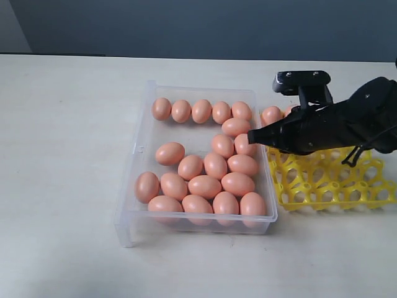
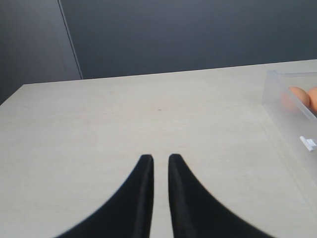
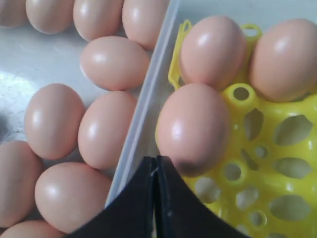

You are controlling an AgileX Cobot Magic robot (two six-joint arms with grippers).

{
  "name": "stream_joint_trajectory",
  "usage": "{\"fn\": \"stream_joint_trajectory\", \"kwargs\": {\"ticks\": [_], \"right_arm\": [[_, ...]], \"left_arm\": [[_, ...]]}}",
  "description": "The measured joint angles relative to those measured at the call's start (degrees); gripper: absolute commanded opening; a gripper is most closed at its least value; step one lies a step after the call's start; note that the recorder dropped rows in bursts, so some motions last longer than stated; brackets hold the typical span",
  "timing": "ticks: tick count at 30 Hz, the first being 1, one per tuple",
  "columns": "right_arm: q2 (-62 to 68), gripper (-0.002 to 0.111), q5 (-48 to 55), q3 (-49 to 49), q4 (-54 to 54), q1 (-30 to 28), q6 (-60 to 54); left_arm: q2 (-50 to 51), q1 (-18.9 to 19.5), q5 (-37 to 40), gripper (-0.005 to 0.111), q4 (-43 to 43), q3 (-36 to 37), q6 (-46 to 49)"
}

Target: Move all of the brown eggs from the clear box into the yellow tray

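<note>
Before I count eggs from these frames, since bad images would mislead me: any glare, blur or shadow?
Exterior view: even soft light, sharp; the black right fingers show little detail. Left wrist view: left fingers soft-edged, table sharp. Right wrist view: small white highlights on the brown eggs, right fingers blurred.

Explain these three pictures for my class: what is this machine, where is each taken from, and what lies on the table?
A robot with two arms ending in pincers, called grippers. One picture views the table from outside; two come from wrist cameras. A clear box holds brown eggs; the yellow tray beside it holds a few. The right gripper is shut and empty, at the wall between box and tray. The left gripper hangs over the table, holding nothing.
</note>
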Motion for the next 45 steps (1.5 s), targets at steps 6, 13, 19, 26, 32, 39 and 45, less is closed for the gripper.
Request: {"fn": "stream_joint_trajectory", "kwargs": {"ticks": [6, 13, 19, 26, 32, 39, 45], "right_arm": [[-0.21, 0.0, 9.37, -2.08, -4.84, -5.25, 2.99], [-0.21, 0.0, 11.65, -3.77, -14.33, -6.39, 11.33], [3.87, 0.0, 12.27, -4.88, -15.33, -6.39, 12.12], [4.28, 0.0, 8.43, -4.88, -14.89, -6.39, 12.14], [4.28, 0.0, 5.53, -5.01, -13.46, -6.39, 12.24], [4.28, 0.0, 5.85, -8.88, -12.55, -6.39, 12.24], [4.28, 0.0, 14.04, -12.03, -13.5, -6.5, 12.24]], "left_arm": [[0.0, 0.0, 0.0, 0.012, 0.0, 0.0, 0.0], [0.0, 0.0, 0.0, 0.012, 0.0, 0.0, 0.0], [0.0, 0.0, 0.0, 0.012, 0.0, 0.0, 0.0], [0.0, 0.0, 0.0, 0.012, 0.0, 0.0, 0.0], [0.0, 0.0, 0.0, 0.012, 0.0, 0.0, 0.0], [0.0, 0.0, 0.0, 0.012, 0.0, 0.0, 0.0], [0.0, 0.0, 0.0, 0.012, 0.0, 0.0, 0.0]]}}
